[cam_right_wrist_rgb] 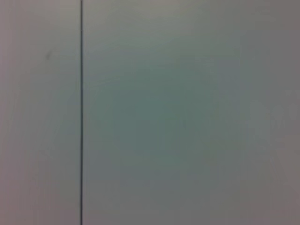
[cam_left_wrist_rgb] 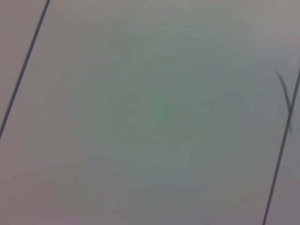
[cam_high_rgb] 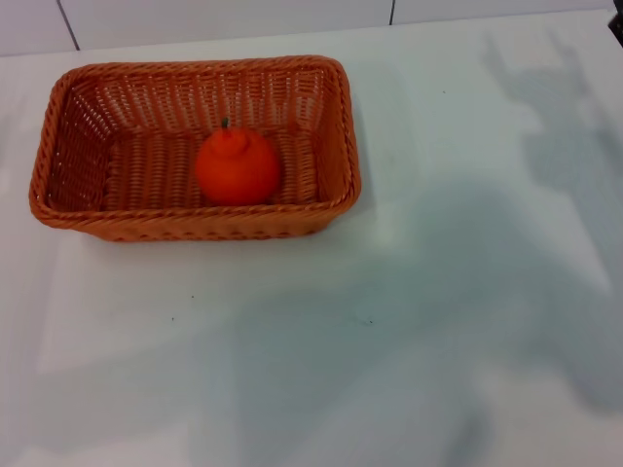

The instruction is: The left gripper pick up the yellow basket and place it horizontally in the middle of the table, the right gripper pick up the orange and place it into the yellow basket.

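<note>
The orange [cam_high_rgb: 238,167] sits inside the basket [cam_high_rgb: 58,146], which lies lengthwise on the table [cam_high_rgb: 409,341], so the task looks finished. Neither gripper shows in any view; their grip and distance from the basket cannot be told.

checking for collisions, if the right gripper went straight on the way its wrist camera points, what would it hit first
Neither gripper shows in any view. The right wrist view holds only a flat pale panelled surface with one dark seam, so that would likely come first; how far off is unclear. The basket and orange are not in that line.
</note>
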`<state>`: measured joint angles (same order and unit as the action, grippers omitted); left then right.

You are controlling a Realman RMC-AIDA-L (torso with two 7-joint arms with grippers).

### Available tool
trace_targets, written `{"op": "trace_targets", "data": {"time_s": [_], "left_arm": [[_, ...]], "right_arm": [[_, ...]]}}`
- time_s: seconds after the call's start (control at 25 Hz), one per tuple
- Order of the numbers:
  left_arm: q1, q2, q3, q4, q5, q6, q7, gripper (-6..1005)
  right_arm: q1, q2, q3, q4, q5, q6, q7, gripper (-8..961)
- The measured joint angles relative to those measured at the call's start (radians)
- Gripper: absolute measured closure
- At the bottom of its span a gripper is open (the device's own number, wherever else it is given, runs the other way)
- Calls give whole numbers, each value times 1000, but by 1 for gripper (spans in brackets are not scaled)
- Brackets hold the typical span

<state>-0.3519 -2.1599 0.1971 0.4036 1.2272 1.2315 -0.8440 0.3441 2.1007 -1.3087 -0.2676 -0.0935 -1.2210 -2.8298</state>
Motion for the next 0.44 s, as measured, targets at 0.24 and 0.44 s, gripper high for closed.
{"op": "trace_targets", "data": {"time_s": [0.24,0.44], "left_arm": [[-7,-1,-4,-4,0,-23,57,274],[-12,1,-5,-4,0,-54,64,274]], "right_arm": [[-3,-2,6,43,0,-13,8,22],[-5,-3,13,65,0,-23,12,22]]}}
